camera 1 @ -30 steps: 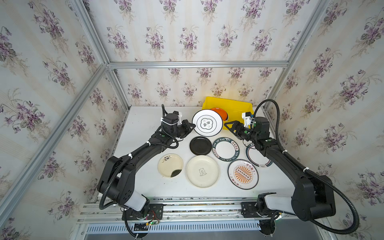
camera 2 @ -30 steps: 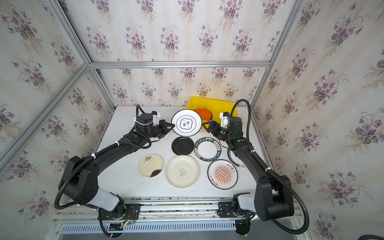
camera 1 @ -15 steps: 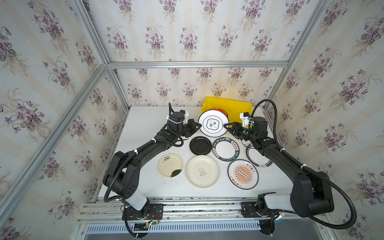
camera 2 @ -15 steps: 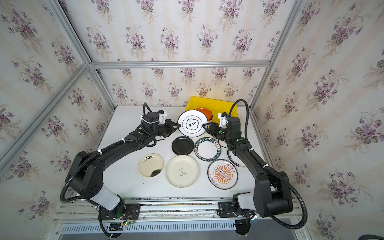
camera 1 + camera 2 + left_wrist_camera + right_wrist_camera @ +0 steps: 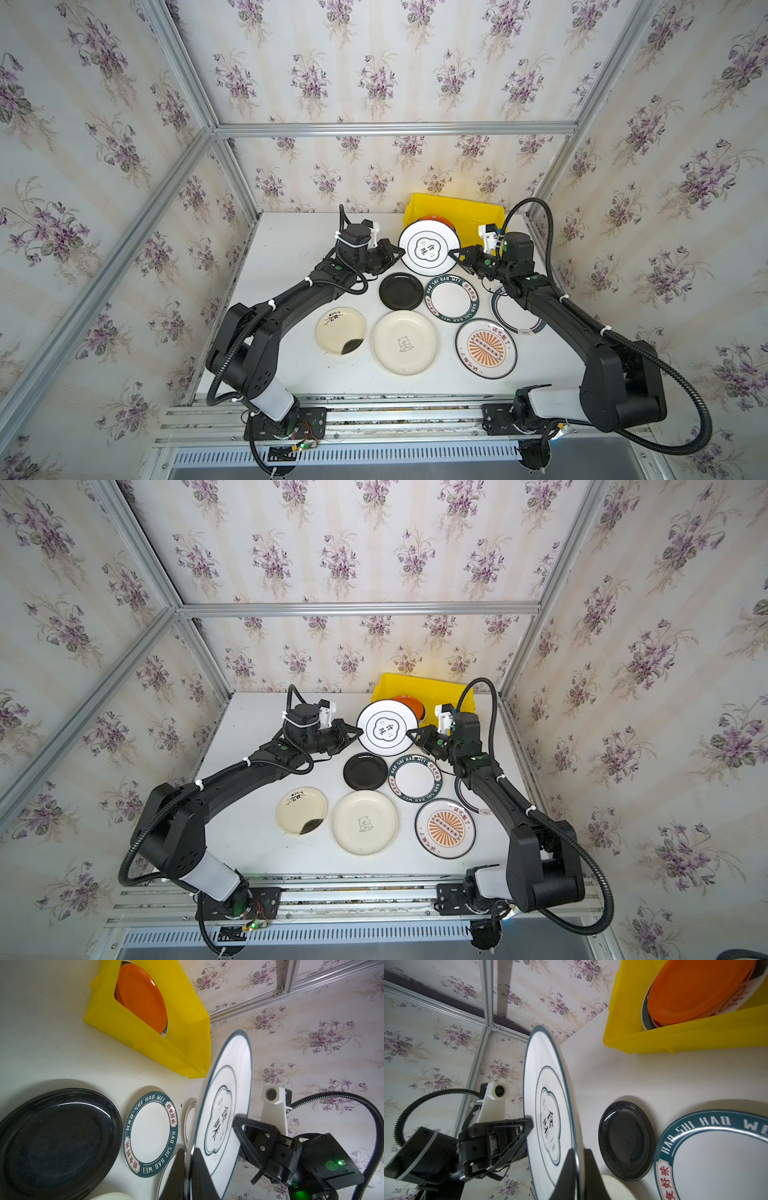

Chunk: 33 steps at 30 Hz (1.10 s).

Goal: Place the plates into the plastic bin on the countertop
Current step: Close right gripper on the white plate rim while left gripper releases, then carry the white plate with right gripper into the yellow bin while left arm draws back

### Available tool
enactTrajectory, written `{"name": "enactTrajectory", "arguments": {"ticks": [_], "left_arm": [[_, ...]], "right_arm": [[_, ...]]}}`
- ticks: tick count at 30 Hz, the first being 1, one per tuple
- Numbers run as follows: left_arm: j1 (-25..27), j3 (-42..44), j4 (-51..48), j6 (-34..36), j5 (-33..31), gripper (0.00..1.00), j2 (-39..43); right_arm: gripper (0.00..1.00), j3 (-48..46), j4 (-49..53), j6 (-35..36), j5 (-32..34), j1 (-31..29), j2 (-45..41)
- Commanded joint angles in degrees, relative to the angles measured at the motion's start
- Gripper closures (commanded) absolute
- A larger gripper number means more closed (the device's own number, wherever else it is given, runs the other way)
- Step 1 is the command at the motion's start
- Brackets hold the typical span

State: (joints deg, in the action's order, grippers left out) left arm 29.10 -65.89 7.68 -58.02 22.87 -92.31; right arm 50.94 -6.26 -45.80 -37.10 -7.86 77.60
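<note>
Plates (image 5: 405,343): six on countertop (image 5: 291,249), one pinched by both grippers.

Floral wallpaper (image 5: 374,62) (purple sprigs), aluminium rails (image 5: 395,129)

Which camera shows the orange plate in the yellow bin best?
The left wrist view: the orange plate shows nearly whole inside the yellow bin. The right wrist view crops it at the frame edge. In both top views the held white plate hides most of it.

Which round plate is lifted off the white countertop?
The white plate with the cloud-shaped emblem, raised between left gripper and right gripper; the others lie on the countertop or in the yellow plastic bin.
</note>
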Motion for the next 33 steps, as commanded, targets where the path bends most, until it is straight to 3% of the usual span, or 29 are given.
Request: {"name": "enactTrajectory", "arguments": {"ticks": [1, 4, 6, 21, 33], "left_arm": [[0.1, 0.3, 3.1, 2.2, 0.1, 0.58, 1.9], [0.0, 0.8, 2.9, 5.1, -1.0, 0.28, 3.6], [-0.1, 0.8, 2.0, 6.6, -1.4, 0.02, 4.5], [-7.3, 7.4, 0.6, 9.8, -1.7, 0.01, 10.8], [-10.9, 14.8, -4.1, 15.8, -11.9, 0.01, 20.4]], "right_arm": [[1.00, 1.7, 2.4, 1.8, 2.5, -0.1, -0.1], [1.00, 2.6, 6.0, 3.6, 4.3, -0.1, -0.5], [1.00, 2.4, 6.3, 3.7, 5.1, -0.2, -0.9], [1.00, 4.1, 11.9, 4.7, 12.2, -0.1, -3.9], [1.00, 6.8, 19.4, 8.2, 19.4, 1.7, -5.6]]}}
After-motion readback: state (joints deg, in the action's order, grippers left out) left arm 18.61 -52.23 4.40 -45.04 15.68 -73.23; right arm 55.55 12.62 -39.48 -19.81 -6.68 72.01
